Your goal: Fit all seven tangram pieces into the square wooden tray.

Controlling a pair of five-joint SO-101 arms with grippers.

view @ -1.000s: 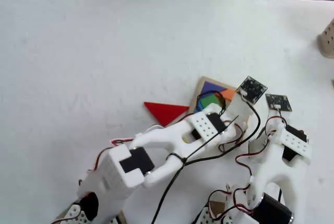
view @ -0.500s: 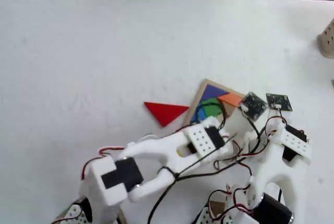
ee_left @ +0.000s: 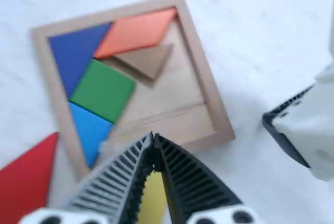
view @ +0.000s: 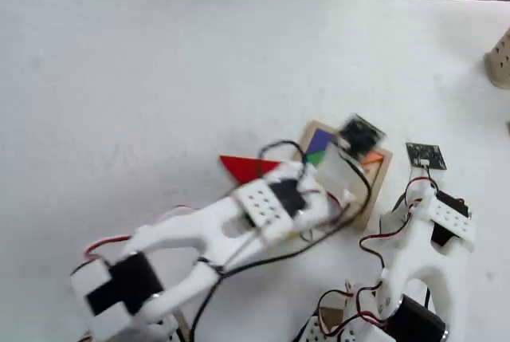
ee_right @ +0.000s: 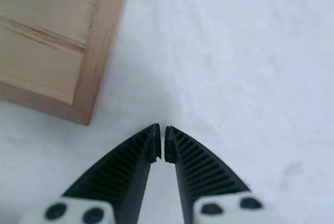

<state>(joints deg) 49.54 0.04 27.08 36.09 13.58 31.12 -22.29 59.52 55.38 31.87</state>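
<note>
Left tool (ee_left: 154,143) hangs closed and empty above the yellow piece (ee_left: 153,199), likely light, stiff, slick, best pinched across its faces; right tool (ee_right: 160,143) sits closed, empty.

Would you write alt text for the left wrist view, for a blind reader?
The left gripper, shut and empty above a yellow piece, hangs over the wooden tray's rim. Inside lie a blue triangle, orange piece, green square, brown triangle and light blue piece; a red triangle lies outside.
</note>
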